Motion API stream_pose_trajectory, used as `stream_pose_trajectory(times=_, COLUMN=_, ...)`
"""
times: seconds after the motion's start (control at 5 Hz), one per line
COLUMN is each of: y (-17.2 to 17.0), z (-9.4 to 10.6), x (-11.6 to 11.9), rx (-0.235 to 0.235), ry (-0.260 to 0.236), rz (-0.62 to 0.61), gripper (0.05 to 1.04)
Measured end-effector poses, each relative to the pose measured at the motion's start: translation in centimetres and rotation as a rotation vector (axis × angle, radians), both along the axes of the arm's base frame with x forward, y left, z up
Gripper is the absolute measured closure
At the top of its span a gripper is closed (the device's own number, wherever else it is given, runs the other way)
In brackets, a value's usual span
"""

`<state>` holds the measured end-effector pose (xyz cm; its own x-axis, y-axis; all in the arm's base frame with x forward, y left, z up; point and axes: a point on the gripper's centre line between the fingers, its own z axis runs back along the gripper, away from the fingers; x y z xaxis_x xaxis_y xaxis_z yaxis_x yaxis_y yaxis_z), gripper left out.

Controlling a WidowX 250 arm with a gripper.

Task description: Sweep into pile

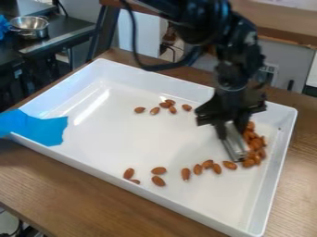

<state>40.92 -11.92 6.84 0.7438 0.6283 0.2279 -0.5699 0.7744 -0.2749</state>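
With twelve o'clock at the top of the view and the white tray (167, 200) as the dial, the wooden table (80, 180) spreads along the near side, and the tray's nearest corner points to five o'clock.

Inside, close to the near wall, four loose almonds (158, 180) lie around seven o'clock, one partly hidden by another. An uneven line of five more almonds (197, 169) runs through five o'clock and on toward four, its last one near the heap.

The pile of almonds (256, 144) sits at three o'clock, between the metal tool (236, 147) and the tray's right wall, with some nuts on top of others. The tool slants down to the tray floor just beside the pile. The black gripper (229, 124) hangs above it, its fingers closed around the tool's upper end.

A piece of blue material (46, 129) drapes over the tray's rim at nine o'clock. Farther in, six almonds (165, 105) make a loose group at twelve o'clock, apart from the pile.

Beyond the table, between ten and eleven o'clock, a shiny metal pot (29, 28) stands on a dark counter (65, 28).
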Motion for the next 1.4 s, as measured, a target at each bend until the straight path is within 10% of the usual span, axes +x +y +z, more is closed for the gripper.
stream_pose_trajectory(times=0.4, y=0.6, z=1.7, x=0.3, rx=-0.112, ry=0.023, rz=0.028, gripper=0.717)
stream_pose_trajectory(times=0.8, y=8.5, z=4.9, x=-2.5, rx=-0.179, ry=0.041, rz=0.045, gripper=0.717)
stream_pose_trajectory(times=1.4, y=16.8, z=3.9, x=-6.4, rx=0.054, ry=-0.036, rz=-0.139, gripper=0.717)
